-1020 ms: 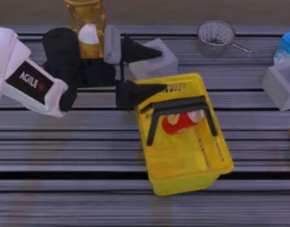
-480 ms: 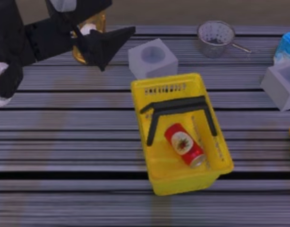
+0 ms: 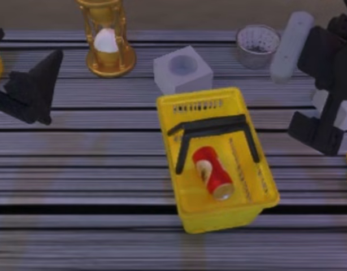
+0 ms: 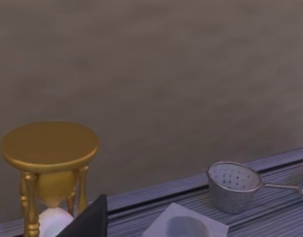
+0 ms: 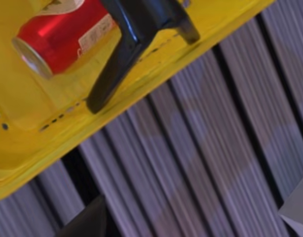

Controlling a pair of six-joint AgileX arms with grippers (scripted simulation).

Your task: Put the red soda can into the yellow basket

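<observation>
The red soda can (image 3: 212, 171) lies on its side on the floor of the yellow basket (image 3: 218, 223), just below the black handle (image 3: 210, 127), with nothing touching it. In the right wrist view the soda can (image 5: 62, 34) shows inside the basket (image 5: 156, 64) under the handle (image 5: 127, 44). My left gripper (image 3: 27, 93) hangs open and empty over the table's left edge, far from the basket. At the right edge, beside the basket, my right gripper (image 3: 316, 131) is open with nothing in it.
A gold hourglass (image 3: 107, 39) and a grey block with a round hollow (image 3: 182, 69) stand behind the basket. A metal strainer (image 3: 257, 45) sits at the back right. Another grey block (image 5: 299, 212) lies by the right arm.
The left arm has drawn back from the basket to the left edge. The can has dropped and settled on the basket floor. The right arm has come into view at the right.
</observation>
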